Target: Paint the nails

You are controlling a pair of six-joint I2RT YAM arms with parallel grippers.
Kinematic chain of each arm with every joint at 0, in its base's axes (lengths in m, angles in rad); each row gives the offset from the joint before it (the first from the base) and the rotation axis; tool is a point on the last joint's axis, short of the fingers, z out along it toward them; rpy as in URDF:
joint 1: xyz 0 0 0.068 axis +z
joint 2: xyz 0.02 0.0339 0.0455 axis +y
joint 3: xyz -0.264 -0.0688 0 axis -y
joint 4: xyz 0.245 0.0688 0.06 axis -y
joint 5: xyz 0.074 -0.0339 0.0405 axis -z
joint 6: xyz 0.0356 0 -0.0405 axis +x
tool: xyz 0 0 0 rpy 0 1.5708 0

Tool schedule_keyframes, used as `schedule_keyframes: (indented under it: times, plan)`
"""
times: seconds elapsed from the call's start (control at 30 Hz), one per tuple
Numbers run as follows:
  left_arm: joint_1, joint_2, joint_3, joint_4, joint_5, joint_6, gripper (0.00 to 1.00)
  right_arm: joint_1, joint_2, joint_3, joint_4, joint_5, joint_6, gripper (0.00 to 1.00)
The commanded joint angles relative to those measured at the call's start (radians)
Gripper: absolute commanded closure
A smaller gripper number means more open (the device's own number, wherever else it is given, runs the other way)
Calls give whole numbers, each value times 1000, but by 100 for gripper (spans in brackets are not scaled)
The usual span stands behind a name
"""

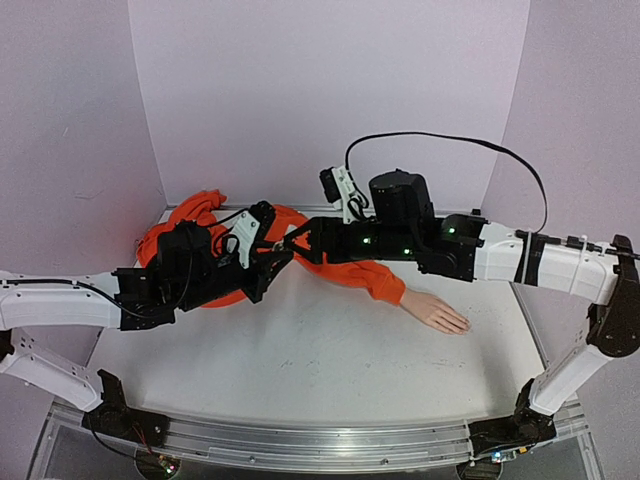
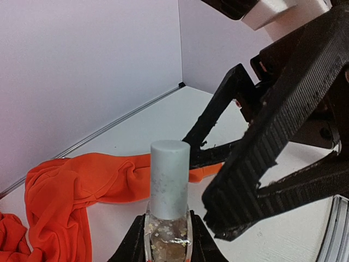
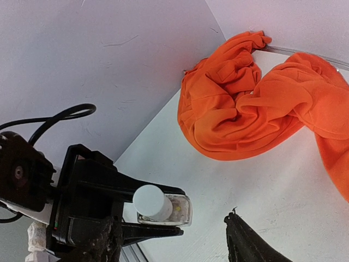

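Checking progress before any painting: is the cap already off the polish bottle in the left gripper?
No, the grey cap sits on top of the polish bottle clamped in the left gripper.

Top cam: high at near edge, looks down over whole table [image 1: 300,370]; wrist cams: close-up, both see bottle [image 2: 168,202]

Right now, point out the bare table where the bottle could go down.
Free: the wide front strip of table between the sleeve, the mannequin hand and the near rail. Crowded: back left, where the left end effector holds the bottle at the right end effector, beside heaped orange cloth.
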Motion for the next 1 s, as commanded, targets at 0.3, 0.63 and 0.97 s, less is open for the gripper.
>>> schedule_keyframes:
  times: [0.3, 0.63, 0.97]
  plan:
    - [-12, -27, 40, 85, 15, 5, 100, 8, 67, 135, 81, -47, -10, 68]
    - [19, -106, -25, 146, 359, -32, 100, -19, -29, 36, 78, -408, -341, 100]
    - [94, -62, 23, 122, 1000, -84, 100, -57, -144, -61, -88, -770, -637, 100]
